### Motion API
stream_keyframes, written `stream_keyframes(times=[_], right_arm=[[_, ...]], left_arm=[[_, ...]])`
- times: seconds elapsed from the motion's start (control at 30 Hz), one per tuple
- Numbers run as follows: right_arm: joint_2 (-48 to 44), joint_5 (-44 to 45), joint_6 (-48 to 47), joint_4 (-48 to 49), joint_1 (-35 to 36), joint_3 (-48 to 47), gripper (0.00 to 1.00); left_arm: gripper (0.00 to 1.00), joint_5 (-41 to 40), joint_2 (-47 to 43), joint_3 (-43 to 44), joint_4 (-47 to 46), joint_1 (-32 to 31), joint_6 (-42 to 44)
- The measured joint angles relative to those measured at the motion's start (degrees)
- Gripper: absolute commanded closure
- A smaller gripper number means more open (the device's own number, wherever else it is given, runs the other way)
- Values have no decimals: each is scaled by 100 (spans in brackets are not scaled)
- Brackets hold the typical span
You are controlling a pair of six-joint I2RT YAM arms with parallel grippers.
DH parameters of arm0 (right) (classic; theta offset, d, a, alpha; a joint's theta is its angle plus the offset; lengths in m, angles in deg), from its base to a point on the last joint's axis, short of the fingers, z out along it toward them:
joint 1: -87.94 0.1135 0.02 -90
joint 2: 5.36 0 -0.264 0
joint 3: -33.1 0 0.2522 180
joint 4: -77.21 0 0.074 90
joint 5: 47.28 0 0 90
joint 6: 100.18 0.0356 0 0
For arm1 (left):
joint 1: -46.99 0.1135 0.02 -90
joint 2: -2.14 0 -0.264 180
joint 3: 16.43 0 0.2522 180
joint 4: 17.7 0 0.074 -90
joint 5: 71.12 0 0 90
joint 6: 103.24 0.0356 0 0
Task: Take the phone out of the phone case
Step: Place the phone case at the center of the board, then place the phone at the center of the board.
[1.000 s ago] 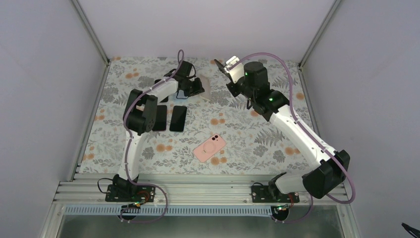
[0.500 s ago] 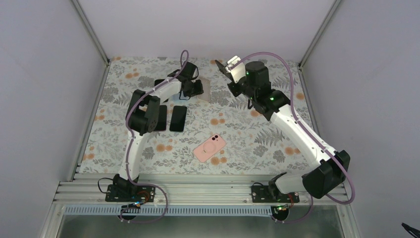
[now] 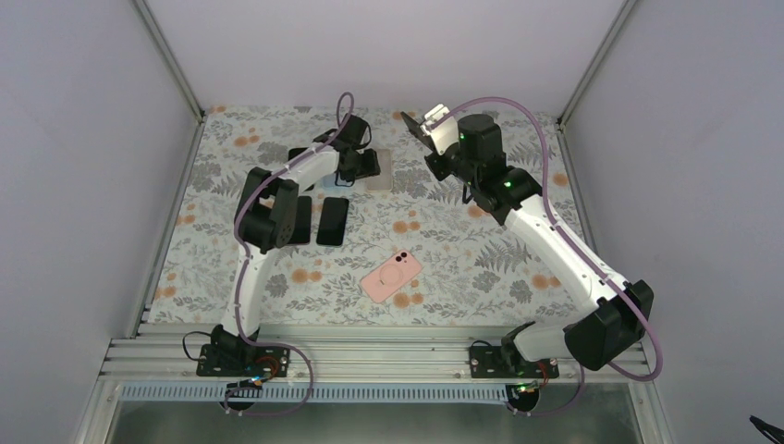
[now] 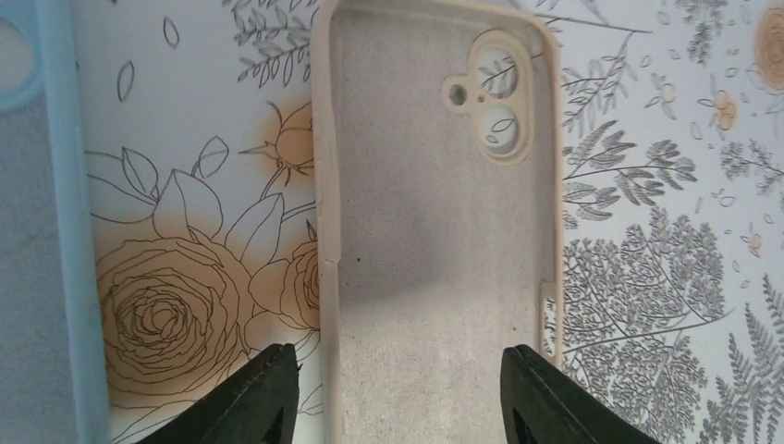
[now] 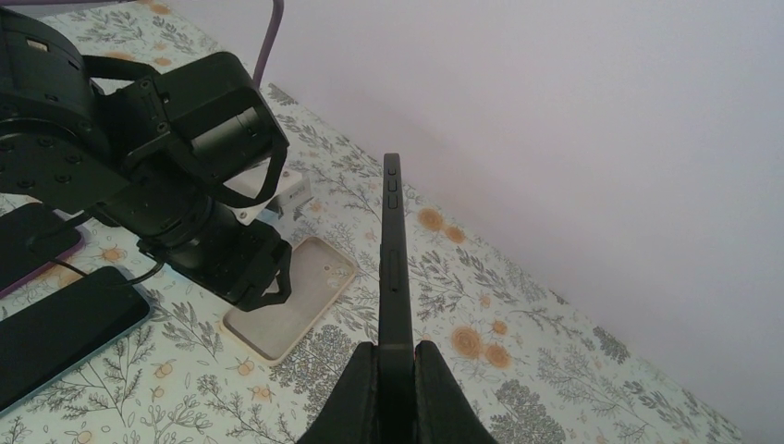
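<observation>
The phone [image 5: 392, 240] is out of the case [image 4: 434, 231], so the job looks nearly done. The right gripper [image 5: 393, 356] is clamped on the phone and holds it up on its edge, in the air. The case lies flat on the table [image 4: 647, 185], with nothing in it. The left gripper [image 4: 398, 365] hovers over it, fingers apart. I think only putting the phone down is left.

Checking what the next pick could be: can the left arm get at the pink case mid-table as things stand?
Probably yes: the pink case lies flat with nothing on or against it, and the left tool is open, holding nothing.
</observation>
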Motion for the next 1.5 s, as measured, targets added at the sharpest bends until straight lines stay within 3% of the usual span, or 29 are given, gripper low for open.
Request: stream_keyframes(times=[0.2, 0.43, 0.6, 0.77, 0.93, 1.17, 1.5], right_arm=[[0, -20, -46, 7, 0, 0, 96], [-37, -13, -352, 201, 0, 0, 96], [-144, 114, -848, 588, 0, 2, 96], [-173, 356, -1429, 1091, 0, 2, 96], [-138, 726, -1943, 1515, 42, -42, 96], [-120, 1464, -2887, 2430, 321, 61, 96], [-118, 2293, -4712, 4374, 918, 1390, 96]], left_arm=[[37, -24, -354, 0, 28, 2, 39], [30, 90, -1360, -2, -57, 118, 181], [21, 229, -2107, 2, -245, 315, 367], [20, 540, -2761, 11, -485, 542, 485], [13, 1115, -3224, 2, -798, 706, 411], [13, 2234, -3722, -505, -1482, 708, -116], [14, 3563, -3834, -1440, -2684, 706, -1322]])
